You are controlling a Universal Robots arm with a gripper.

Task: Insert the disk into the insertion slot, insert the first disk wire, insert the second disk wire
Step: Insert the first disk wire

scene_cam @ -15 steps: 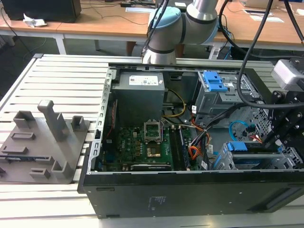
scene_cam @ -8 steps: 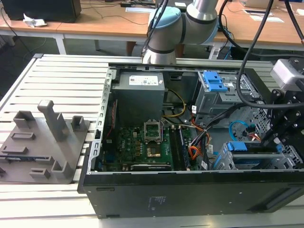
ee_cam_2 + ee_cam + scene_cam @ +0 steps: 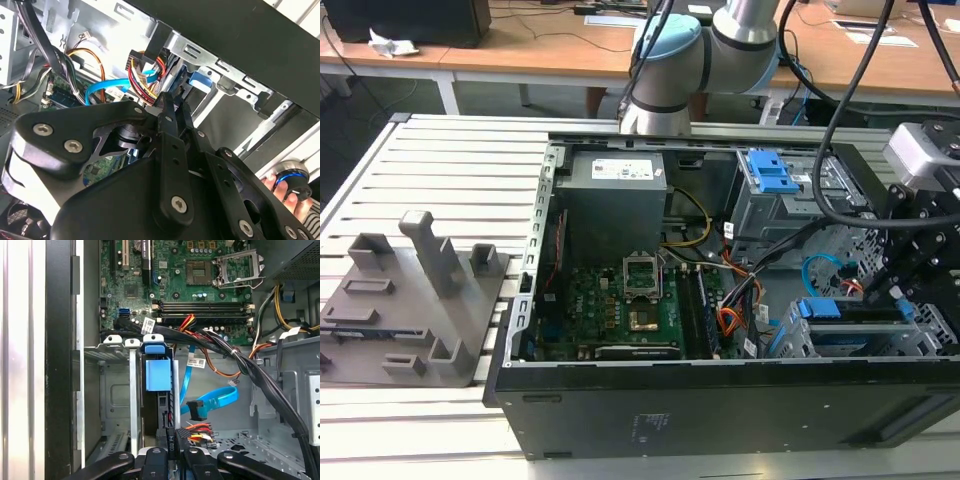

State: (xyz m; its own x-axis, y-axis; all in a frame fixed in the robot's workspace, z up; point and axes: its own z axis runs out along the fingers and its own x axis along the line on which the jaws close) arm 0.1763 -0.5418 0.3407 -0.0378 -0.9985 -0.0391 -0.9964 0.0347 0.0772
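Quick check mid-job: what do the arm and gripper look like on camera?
The arm is a silver-grey tube with light blue joint caps, and black cables hang beside it. The gripper is black, built of linked bars with silver screw heads.

A green motherboard (image 3: pixel 620 310) is seen inside the open black computer case (image 3: pixel 720 410); a grey moulded fixture (image 3: pixel 410 300) is set beside it.

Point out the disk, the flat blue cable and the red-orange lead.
the disk (image 3: pixel 158 375), first wrist view, on its blue carrier end
the flat blue cable (image 3: pixel 220 399), first wrist view, mid-loop
the red-orange lead (image 3: pixel 199 428), first wrist view, strands beside plug
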